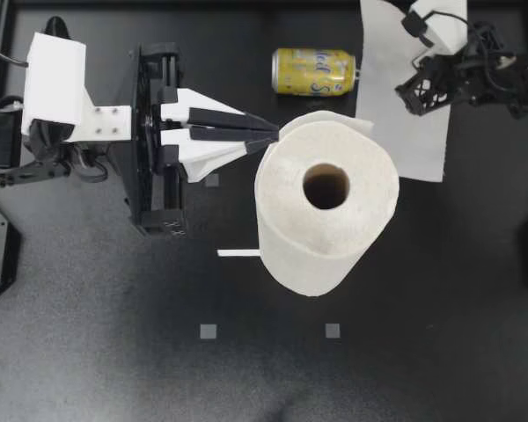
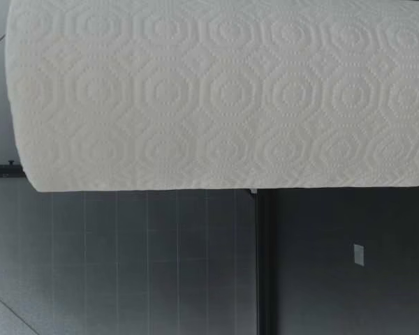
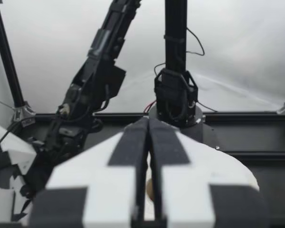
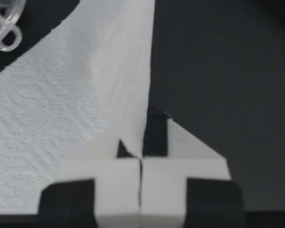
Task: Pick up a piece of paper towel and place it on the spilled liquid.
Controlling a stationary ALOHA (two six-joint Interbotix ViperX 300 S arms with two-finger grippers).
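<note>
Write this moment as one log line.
left gripper: shut by white paper towel roll | right gripper: shut on white paper towel sheet

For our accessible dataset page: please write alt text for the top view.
My right gripper holds a paper towel sheet over the black table, beside a yellow can lying on its side. An upright paper towel roll stands mid-table, with my left gripper, shut, at its edge.

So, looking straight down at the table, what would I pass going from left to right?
My left claw → paper towel roll → loose paper towel sheet.
</note>
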